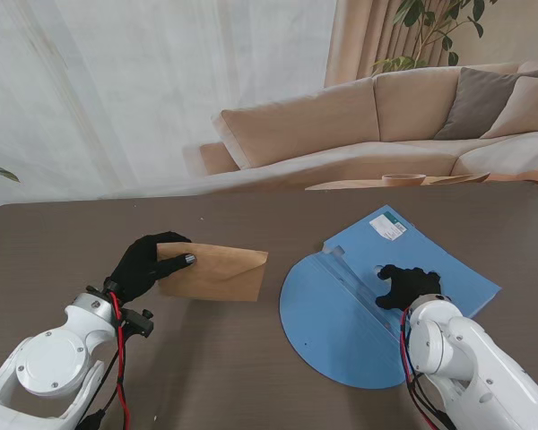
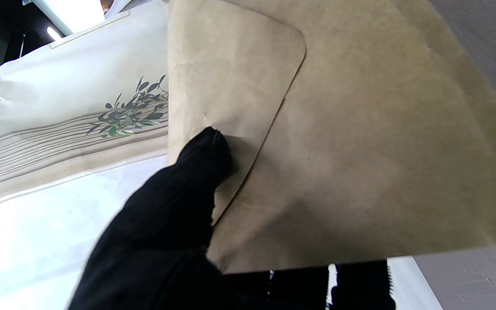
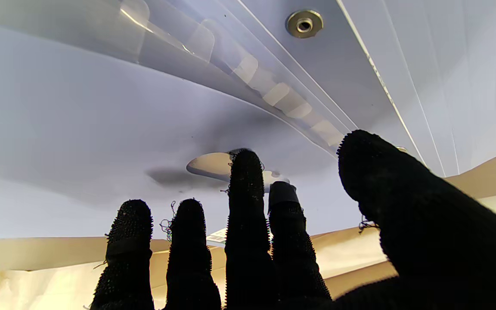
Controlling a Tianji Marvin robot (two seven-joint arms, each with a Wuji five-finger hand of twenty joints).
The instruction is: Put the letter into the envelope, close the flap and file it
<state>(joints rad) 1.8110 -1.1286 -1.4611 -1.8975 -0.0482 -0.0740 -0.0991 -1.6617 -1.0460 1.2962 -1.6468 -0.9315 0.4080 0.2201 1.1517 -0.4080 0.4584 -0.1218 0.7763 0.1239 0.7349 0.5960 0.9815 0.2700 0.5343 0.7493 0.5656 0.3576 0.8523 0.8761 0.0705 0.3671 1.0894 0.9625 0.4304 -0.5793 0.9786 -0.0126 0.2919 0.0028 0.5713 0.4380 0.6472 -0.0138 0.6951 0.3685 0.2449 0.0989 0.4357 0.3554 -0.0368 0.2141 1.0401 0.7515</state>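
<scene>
A brown paper envelope (image 1: 217, 271) is held well above the table at centre left, its flap folded down. My left hand (image 1: 143, 264) is shut on the envelope's left end, thumb on top. In the left wrist view the thumb (image 2: 205, 159) presses on the rounded flap (image 2: 230, 82) of the envelope (image 2: 360, 150). A blue expanding file folder (image 1: 386, 291) lies open at centre right, its round flap spread toward me. My right hand (image 1: 411, 287) rests on the folder with its fingers (image 3: 243, 206) spread, holding nothing. No letter is visible.
A white label (image 1: 393, 226) sits on the folder's far corner. A metal snap (image 3: 304, 23) shows on the folder (image 3: 101, 107) in the right wrist view. Beyond the dark table (image 1: 251, 376) stand a beige sofa (image 1: 386, 125) and a plant.
</scene>
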